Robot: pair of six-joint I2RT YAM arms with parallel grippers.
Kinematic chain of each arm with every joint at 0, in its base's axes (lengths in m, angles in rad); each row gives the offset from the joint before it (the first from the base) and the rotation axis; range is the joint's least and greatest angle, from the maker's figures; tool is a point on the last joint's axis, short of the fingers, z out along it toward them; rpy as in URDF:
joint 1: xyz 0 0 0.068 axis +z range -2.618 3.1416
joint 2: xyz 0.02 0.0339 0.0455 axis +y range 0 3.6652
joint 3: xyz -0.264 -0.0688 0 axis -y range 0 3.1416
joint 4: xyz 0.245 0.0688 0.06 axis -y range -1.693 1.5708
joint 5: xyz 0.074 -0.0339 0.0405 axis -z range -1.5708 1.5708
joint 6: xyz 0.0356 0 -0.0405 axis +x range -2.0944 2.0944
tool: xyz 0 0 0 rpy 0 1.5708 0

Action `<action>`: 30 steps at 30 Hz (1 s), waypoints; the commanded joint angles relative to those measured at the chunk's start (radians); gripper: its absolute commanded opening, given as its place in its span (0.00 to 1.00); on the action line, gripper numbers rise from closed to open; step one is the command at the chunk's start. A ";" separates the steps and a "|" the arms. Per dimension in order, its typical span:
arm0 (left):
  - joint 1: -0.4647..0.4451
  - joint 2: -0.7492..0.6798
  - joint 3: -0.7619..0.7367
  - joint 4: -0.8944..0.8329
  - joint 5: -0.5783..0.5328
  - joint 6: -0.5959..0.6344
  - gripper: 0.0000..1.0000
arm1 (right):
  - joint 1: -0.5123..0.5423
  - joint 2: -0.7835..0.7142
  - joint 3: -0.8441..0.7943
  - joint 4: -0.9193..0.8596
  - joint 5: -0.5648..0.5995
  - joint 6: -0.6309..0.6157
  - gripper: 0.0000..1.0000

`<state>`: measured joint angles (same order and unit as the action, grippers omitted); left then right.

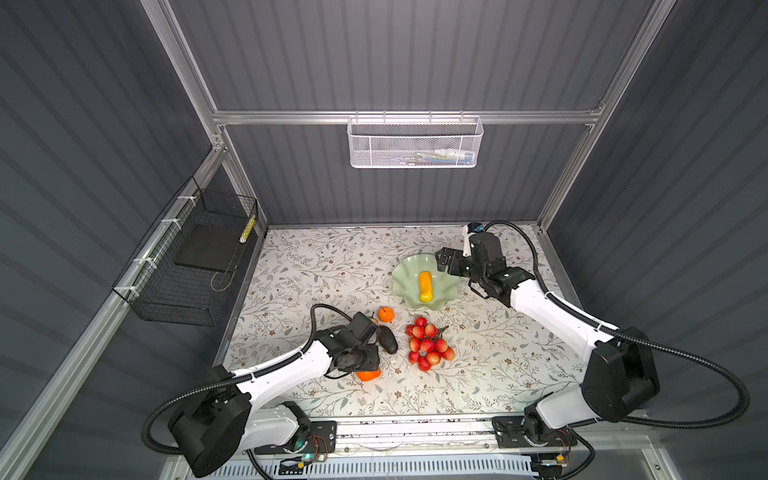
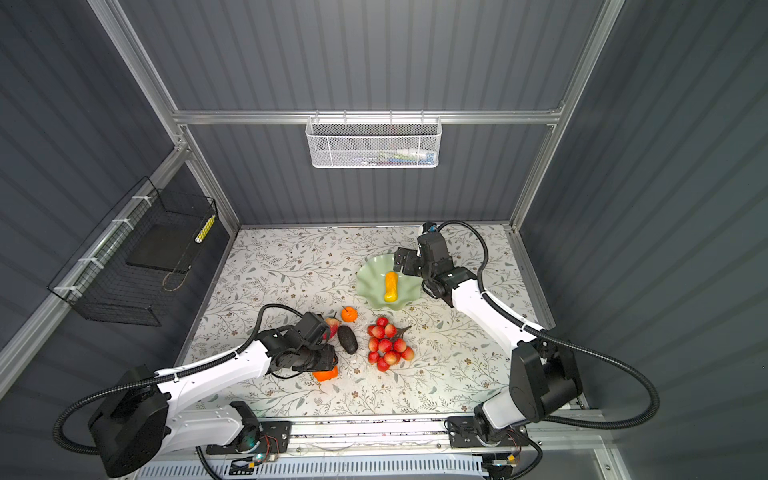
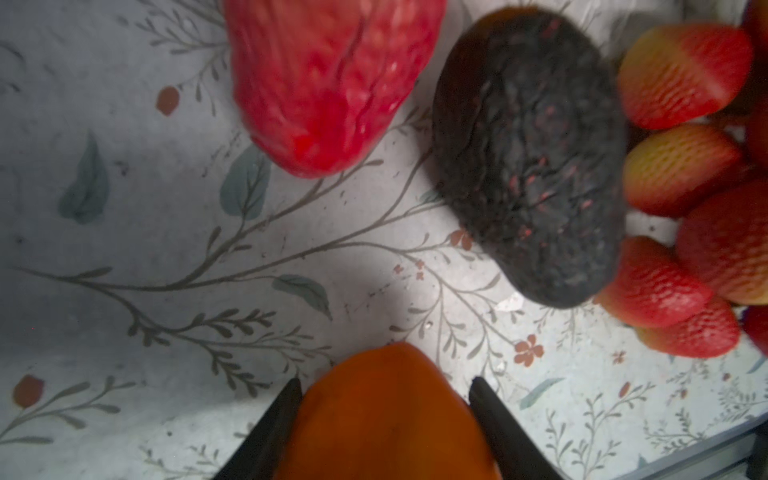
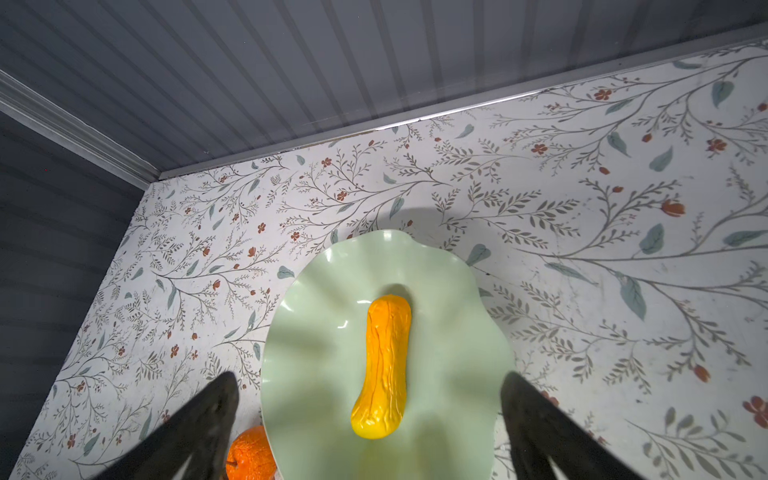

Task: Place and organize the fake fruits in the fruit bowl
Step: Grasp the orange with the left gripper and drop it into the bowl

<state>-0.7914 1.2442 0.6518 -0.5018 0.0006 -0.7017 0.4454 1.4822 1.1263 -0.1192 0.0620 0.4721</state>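
Nearest the robot's base, the big orange is found on the table, under the left arm. It is pinched by the left pincer. As far as can be seen, one black finger is pressed to each side of it. It is not lifted yet.

The orange is round, smooth plastic (most likely hollow and light). It may pop out if it is held too near the top, so it is best held across its fat middle.

A bit farther off, the dark oval avocado is seen close beside the bunch of red balls. The red strawberry-like fruit is on its other side. The avocado's skin is bumpy, so it should not slip much. It should be gripped across its short side. The bunch is made of many balls on thin stems. It will likely flop about, so it should be taken where the stems meet. The small stemmed orange is seen a little farther on.

Farther still, the fruit bowl is seen, with the long yellow fruit laid in its middle. The right pincer is spread wide over the bowl's rim, and nothing is held in it. Five fruits are left to be moved.
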 commanded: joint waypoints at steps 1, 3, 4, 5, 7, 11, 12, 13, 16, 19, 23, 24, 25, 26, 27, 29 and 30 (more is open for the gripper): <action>-0.005 -0.003 0.124 0.009 -0.026 0.086 0.54 | -0.007 -0.035 -0.032 0.010 0.030 0.012 0.99; -0.005 0.027 0.209 0.011 -0.050 0.144 0.54 | -0.009 -0.056 -0.058 0.009 0.039 0.010 0.99; -0.005 0.052 0.261 0.015 -0.066 0.182 0.53 | -0.011 -0.071 -0.073 0.010 0.041 0.007 0.99; -0.005 0.081 0.311 0.018 -0.081 0.221 0.53 | -0.011 -0.086 -0.088 0.010 0.042 0.006 0.99; -0.003 0.156 0.420 0.030 -0.119 0.304 0.54 | -0.013 -0.123 -0.124 0.011 0.047 0.005 0.99; 0.018 0.316 0.604 0.079 -0.153 0.431 0.55 | -0.017 -0.211 -0.189 -0.009 0.075 0.002 0.99; 0.034 0.359 0.640 0.105 -0.143 0.447 0.55 | -0.017 -0.238 -0.204 -0.022 0.085 0.003 0.99; 0.055 0.401 0.677 0.130 -0.122 0.456 0.55 | -0.016 -0.267 -0.224 -0.031 0.097 0.006 0.99; 0.099 0.535 0.808 0.175 -0.078 0.476 0.55 | -0.018 -0.351 -0.280 -0.047 0.109 0.017 0.99; 0.126 0.677 0.926 0.184 -0.074 0.489 0.56 | -0.018 -0.431 -0.322 -0.073 0.124 0.025 0.99; 0.152 0.818 1.036 0.192 -0.058 0.494 0.58 | -0.020 -0.489 -0.352 -0.116 0.147 0.029 0.99; 0.153 0.841 1.055 0.196 -0.055 0.498 0.59 | -0.020 -0.498 -0.359 -0.125 0.151 0.029 0.99; 0.153 0.860 1.066 0.201 -0.055 0.498 0.60 | -0.019 -0.506 -0.365 -0.131 0.154 0.030 0.99; 0.153 0.874 1.075 0.202 -0.052 0.496 0.60 | -0.020 -0.511 -0.368 -0.137 0.154 0.030 0.99; 0.153 0.887 1.083 0.204 -0.046 0.490 0.61 | -0.021 -0.513 -0.371 -0.141 0.156 0.030 0.99; 0.154 0.905 1.088 0.205 -0.042 0.479 0.65 | -0.022 -0.512 -0.378 -0.140 0.158 0.031 0.99; 0.153 0.910 1.087 0.203 -0.042 0.474 0.66 | -0.021 -0.509 -0.378 -0.137 0.159 0.030 0.99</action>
<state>-0.6323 2.1509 1.6909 -0.3065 -0.0666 -0.2356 0.4278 0.9775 0.7609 -0.2329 0.1963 0.4938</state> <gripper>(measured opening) 0.659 0.989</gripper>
